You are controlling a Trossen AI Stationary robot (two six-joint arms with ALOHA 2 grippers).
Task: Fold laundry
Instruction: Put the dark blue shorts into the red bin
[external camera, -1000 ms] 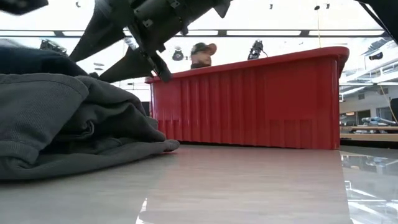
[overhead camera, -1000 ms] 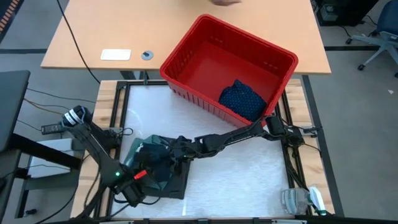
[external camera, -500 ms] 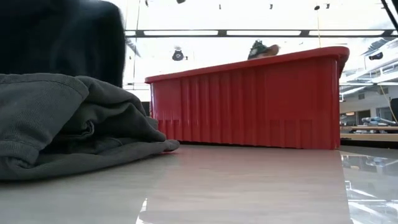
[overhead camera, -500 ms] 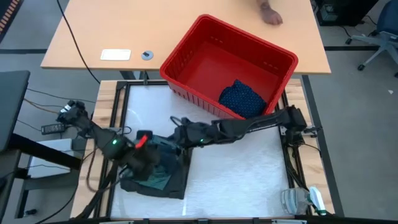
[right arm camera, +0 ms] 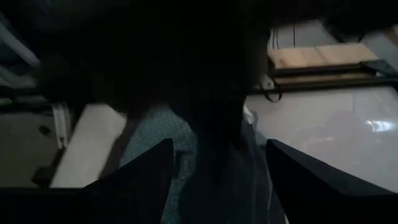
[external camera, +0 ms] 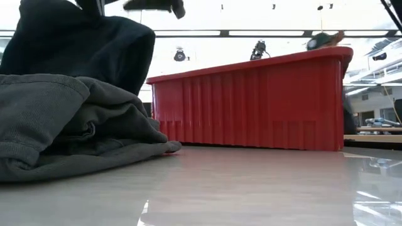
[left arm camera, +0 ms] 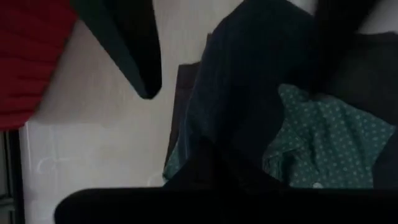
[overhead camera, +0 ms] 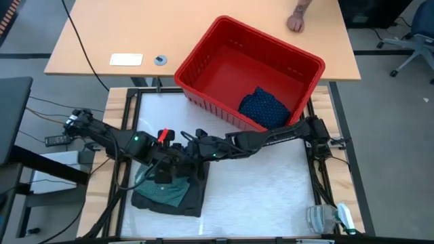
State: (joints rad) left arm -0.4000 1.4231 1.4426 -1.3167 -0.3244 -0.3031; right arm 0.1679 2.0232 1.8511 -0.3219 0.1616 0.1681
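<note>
My left gripper (overhead camera: 167,169) is shut on a plain dark garment (external camera: 81,50) and holds it up over the pile at the table's near left. The pile is a teal dotted shirt (left arm camera: 329,143) lying on a charcoal grey piece (external camera: 56,125). My right gripper (right arm camera: 217,147) reaches in from the right. It is open, with one finger on each side of the hanging dark cloth (right arm camera: 214,124). A navy dotted piece (overhead camera: 264,108) lies inside the red basket (overhead camera: 271,42). My left gripper holds the dark garment by a bunched upper part (left arm camera: 239,149), coming from above and slanting down. Its own fingers and the cloth hide the exact spot. The cloth hangs slack below it, and the lower end drops behind the grey pile (external camera: 129,94). My right gripper's fingers (left arm camera: 134,59) flank the hanging cloth, and I cannot tell whether they touch it.
The red basket stands at the far middle, half on the wooden table. On that table are a person's hand (overhead camera: 296,20), a white card (overhead camera: 127,59) and a small round thing (overhead camera: 160,59). Bare white mat (overhead camera: 271,190) lies right of the pile.
My left gripper has risen and gone from the pile's near edge toward the far edge and a little right. It has lifted the dark garment off the pile. My right gripper has risen too. A person's hand has come down onto the far table.
</note>
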